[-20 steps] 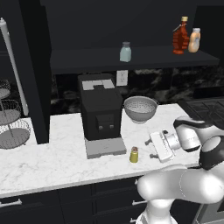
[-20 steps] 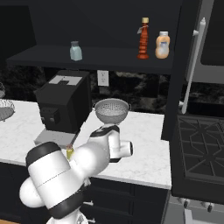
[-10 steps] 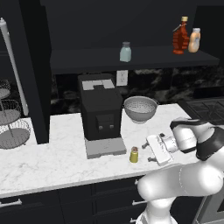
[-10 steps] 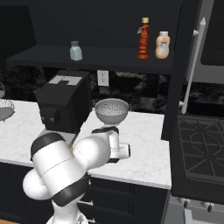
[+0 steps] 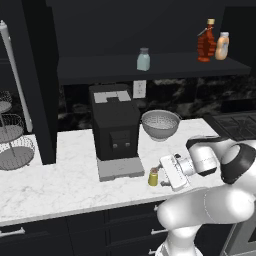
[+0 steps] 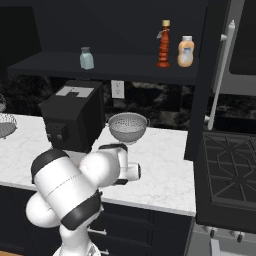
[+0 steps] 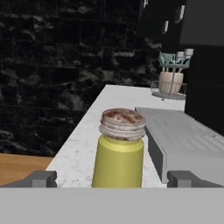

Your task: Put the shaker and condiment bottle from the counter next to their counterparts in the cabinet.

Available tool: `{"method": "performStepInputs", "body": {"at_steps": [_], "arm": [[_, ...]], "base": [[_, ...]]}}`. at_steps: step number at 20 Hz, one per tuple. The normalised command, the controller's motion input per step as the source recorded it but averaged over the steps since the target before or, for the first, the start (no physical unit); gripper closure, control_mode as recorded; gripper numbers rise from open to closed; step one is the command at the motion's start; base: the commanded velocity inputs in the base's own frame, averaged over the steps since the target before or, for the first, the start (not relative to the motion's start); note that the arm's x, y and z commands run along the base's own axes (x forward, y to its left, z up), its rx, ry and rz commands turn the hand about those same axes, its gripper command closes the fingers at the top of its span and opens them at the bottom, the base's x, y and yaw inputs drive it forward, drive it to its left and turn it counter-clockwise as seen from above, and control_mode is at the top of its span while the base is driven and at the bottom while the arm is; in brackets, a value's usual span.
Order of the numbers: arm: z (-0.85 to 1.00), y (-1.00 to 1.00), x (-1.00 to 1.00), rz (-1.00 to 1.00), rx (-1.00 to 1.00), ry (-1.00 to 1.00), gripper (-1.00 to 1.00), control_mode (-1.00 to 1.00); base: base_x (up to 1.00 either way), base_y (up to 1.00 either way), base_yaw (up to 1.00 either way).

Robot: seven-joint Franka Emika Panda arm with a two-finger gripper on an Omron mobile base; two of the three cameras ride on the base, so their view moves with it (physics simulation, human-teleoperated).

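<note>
1 white marble counter [image 5: 60, 175] beneath black cabinet [image 5: 150, 70].

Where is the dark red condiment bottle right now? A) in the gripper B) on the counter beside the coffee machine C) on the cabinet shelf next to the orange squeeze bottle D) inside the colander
C: the dark red condiment bottle stands upright on the cabinet shelf just left of the orange squeeze bottle, while the open gripper is down at the yellow shaker on the counter.
</note>
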Motion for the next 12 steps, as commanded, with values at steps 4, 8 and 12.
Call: {"method": "performStepInputs", "body": {"at_steps": [4,8,12], "arm": [[-0.02,0.03,0.0,0.0,0.0,0.0,-1.0,-1.0],[-0.1,0.23,0.0,0.0,0.0,0.0,-1.0,-1.0],[-0.14,0.27,0.0,0.0,0.0,0.0,-1.0,-1.0]], "base": [[0.0,0.0,0.0],[0.0,0.0,0.0],[0.0,0.0,0.0]]}}
